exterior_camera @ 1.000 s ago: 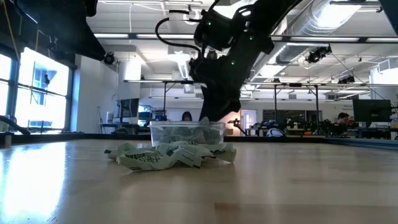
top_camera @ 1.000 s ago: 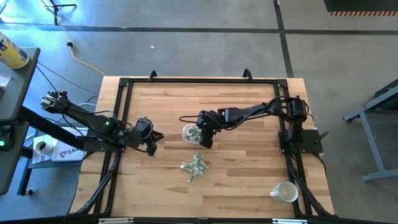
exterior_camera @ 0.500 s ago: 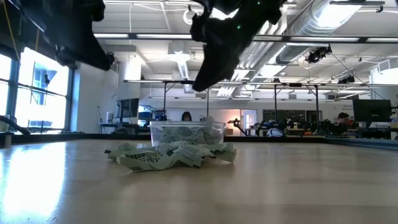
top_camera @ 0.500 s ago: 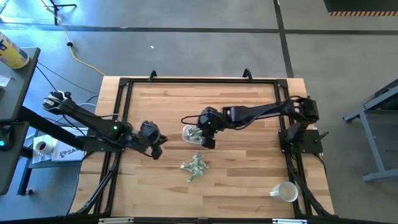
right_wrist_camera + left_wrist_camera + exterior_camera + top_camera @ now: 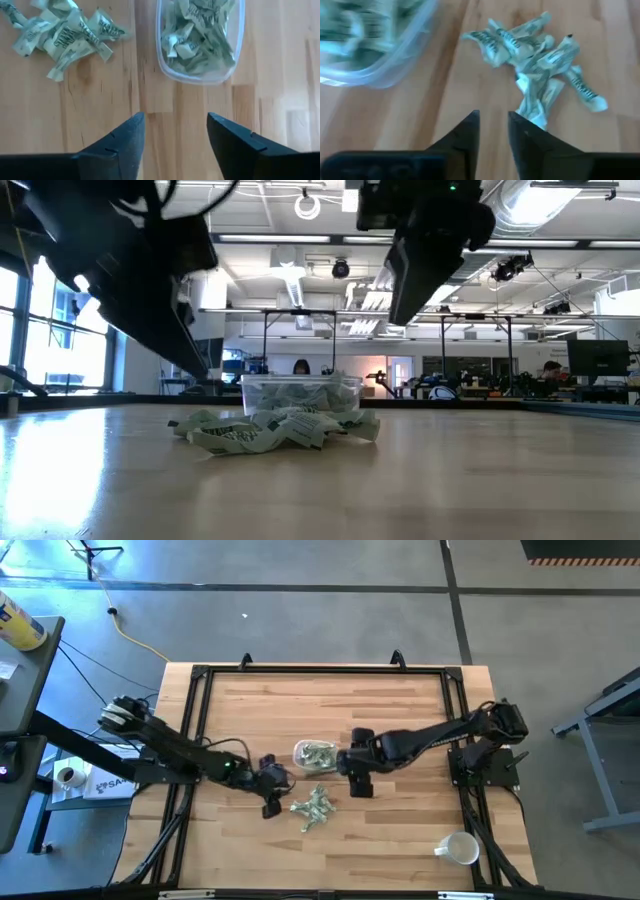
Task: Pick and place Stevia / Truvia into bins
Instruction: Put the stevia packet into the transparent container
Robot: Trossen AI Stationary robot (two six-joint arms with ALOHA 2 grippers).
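Note:
A pile of green-and-white sweetener packets (image 5: 313, 808) lies loose on the wooden table; it also shows in the left wrist view (image 5: 540, 65) and the right wrist view (image 5: 65, 35). Just beyond it stands the small clear container (image 5: 314, 754), which holds several packets (image 5: 200, 37). My left gripper (image 5: 272, 790) hovers just left of the pile, its fingers (image 5: 470, 132) a little apart and empty. My right gripper (image 5: 358, 776) hovers right of the container, open wide (image 5: 172, 132) and empty.
A white mug (image 5: 460, 849) lies at the table's near right corner. A black frame (image 5: 320, 668) runs along the table's edges. Bare wood lies in front of the pile and on the far half of the table.
My right gripper has risen from the container and drawn back toward the table's right edge, a little nearer. My left gripper has gone right and slightly nearer, toward the packet pile. The pile and the container have stayed put.

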